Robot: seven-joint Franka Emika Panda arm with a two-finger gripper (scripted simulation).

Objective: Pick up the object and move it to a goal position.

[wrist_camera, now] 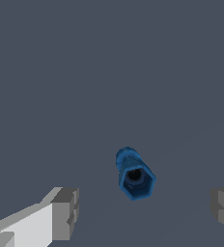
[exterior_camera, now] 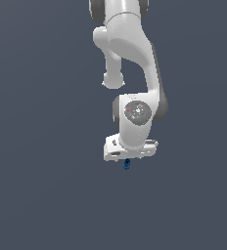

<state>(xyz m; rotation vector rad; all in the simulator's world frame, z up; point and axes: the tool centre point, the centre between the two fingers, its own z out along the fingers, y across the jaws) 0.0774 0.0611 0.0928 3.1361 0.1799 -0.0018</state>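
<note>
The object [wrist_camera: 133, 174] is a small dark-blue, slightly elongated piece with a dark hole in its end. In the wrist view it lies between my two grey fingertips [wrist_camera: 65, 212], which stand wide apart and do not touch it. My gripper [wrist_camera: 145, 212] is open. In the exterior view the object [exterior_camera: 126, 164] shows as a tiny blue blob just under the white hand [exterior_camera: 130, 149] of the arm. The fingers themselves are hidden there by the hand.
A plain dark grey-blue surface [exterior_camera: 37, 195] fills both views. The white arm [exterior_camera: 130, 44] reaches down from the top of the exterior view.
</note>
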